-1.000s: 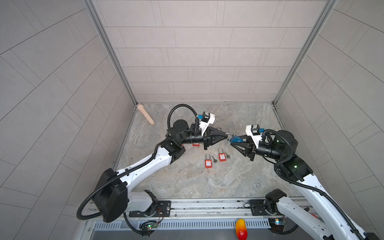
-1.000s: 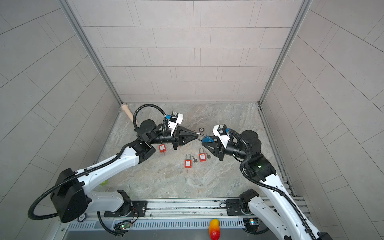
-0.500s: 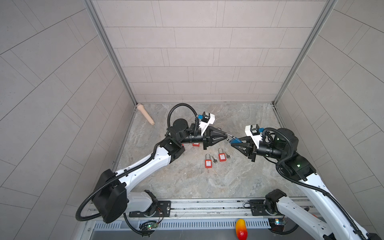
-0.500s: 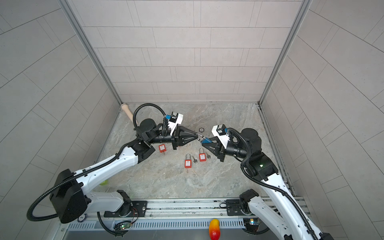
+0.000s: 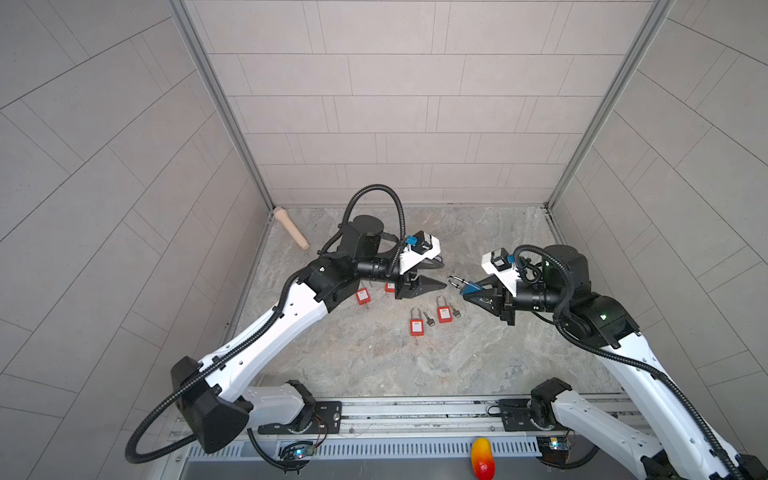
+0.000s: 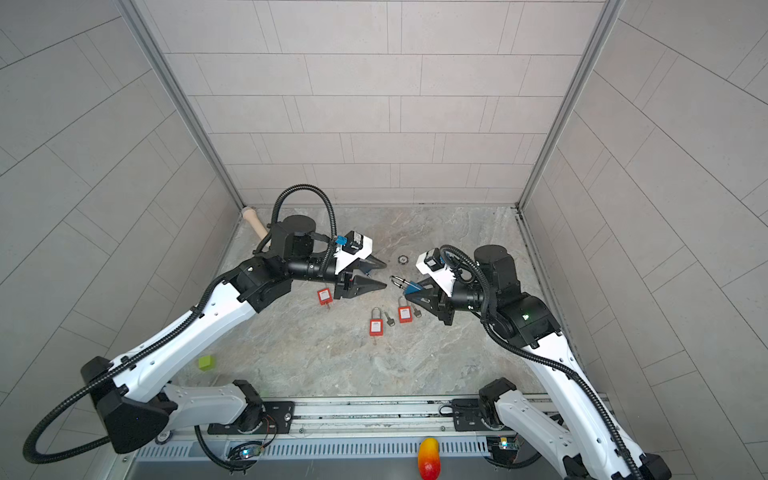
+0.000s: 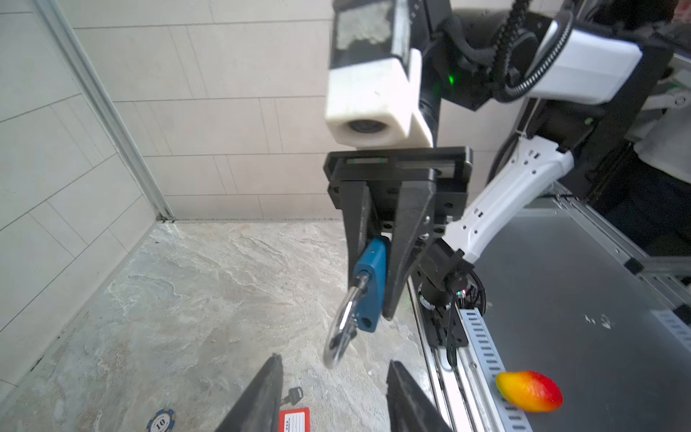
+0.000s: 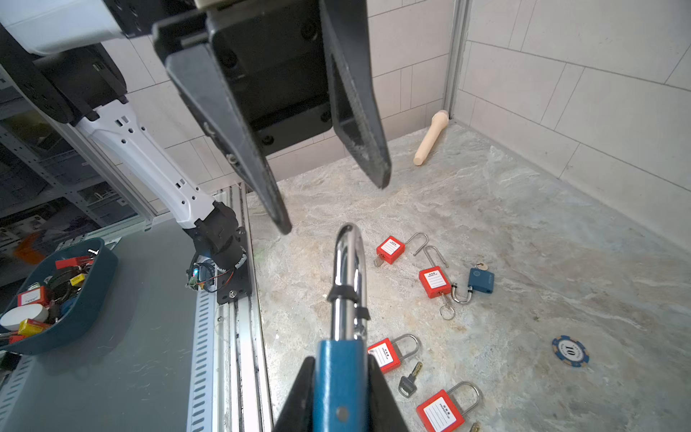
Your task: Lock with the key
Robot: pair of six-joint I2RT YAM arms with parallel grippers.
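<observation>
My right gripper (image 8: pixel 340 360) is shut on a blue padlock (image 8: pixel 339 377), also seen in both top views (image 5: pixel 469 286) (image 6: pixel 412 286). Its steel shackle (image 8: pixel 349 269) points at my left gripper (image 5: pixel 443 272). In the left wrist view the left gripper (image 7: pixel 334 362) is open and empty, its tips either side of the shackle's end (image 7: pixel 338 348) without touching it. A black-headed key (image 8: pixel 407 381) lies on the floor between two red padlocks (image 5: pixel 417 326) (image 5: pixel 444 313). No key shows in the held padlock.
Two more red padlocks (image 8: pixel 390 250) (image 8: pixel 433 281) and a second blue padlock (image 8: pixel 480 280) lie under the left arm. Also here are a poker chip (image 6: pixel 402 259), a wooden peg (image 5: pixel 291 228) in the back left corner, a green cube (image 6: pixel 207 362) and a toy mango (image 5: pixel 482 455) by the rail.
My left gripper's jaws, shut a second ago at the shackle, have spread apart. The right gripper has closed a little tighter on the blue padlock and has barely moved.
</observation>
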